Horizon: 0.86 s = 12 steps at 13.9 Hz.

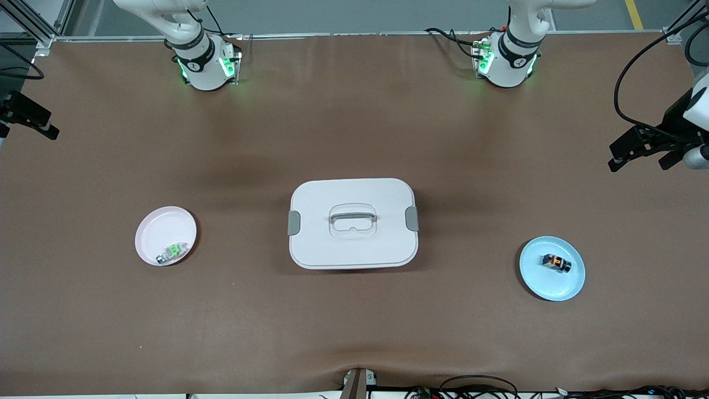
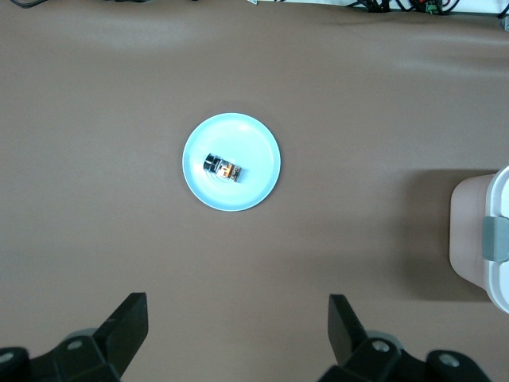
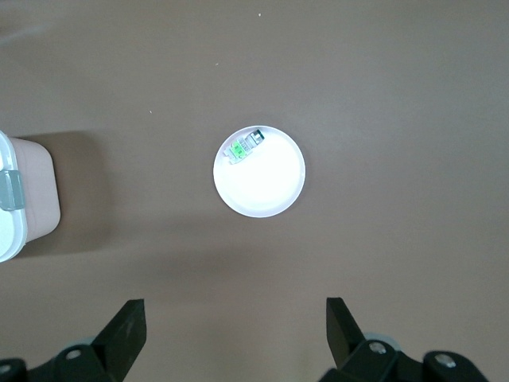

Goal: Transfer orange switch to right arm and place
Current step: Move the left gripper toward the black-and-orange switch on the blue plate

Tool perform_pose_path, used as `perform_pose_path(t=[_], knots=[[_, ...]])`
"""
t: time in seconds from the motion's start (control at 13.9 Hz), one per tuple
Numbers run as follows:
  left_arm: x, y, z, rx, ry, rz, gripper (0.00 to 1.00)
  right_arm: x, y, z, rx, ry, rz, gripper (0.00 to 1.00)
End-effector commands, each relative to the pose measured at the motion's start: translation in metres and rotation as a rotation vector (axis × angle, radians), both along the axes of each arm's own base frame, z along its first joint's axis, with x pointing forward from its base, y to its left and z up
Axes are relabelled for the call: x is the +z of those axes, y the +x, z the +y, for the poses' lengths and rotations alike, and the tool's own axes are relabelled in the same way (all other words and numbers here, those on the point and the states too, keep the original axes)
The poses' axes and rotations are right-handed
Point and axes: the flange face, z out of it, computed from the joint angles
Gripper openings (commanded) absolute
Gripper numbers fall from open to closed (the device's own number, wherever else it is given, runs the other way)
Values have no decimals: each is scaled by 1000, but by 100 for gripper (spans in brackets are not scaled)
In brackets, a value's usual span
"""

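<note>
Switch [image 1: 555, 262] is lying on the blue plate [image 1: 570, 285] toward my left arm's end, prob light, stiff, slick plastic; I'm planning to pinch its black sides. My left gripper [image 2: 238, 330], fingers apart, is hanging over bare table near it; right gripper [image 3: 236, 330], also apart, is waiting near the pink plate [image 3: 274, 195]. Switch detail is too small to read.

Black-and-orange switch [image 1: 555, 261] on pale blue plate [image 1: 570, 282], brown table [image 1: 354, 332]

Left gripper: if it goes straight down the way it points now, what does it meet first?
Probably bare table. The open left gripper points down, with the blue plate and orange switch ahead of its fingers, not between them; depth is uncertain.
</note>
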Motion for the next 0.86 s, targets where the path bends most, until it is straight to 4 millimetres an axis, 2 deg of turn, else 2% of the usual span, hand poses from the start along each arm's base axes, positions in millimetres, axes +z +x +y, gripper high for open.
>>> perform_pose_path(t=[0.0,0.22,0.58,0.79], knots=[[1,0,1,-7,-3,-1,100,-2,-5,0,-6,10,8,100],[4,4,0,-8,-2,-13,100,-2,-5,-10,-19,10,4,100],[-2,11,0,12,-13,-6,100,-1,-5,-10,-17,9,-2,100],[-7,24,2,18,-14,-5,100,-3,-5,-9,-17,10,6,100]])
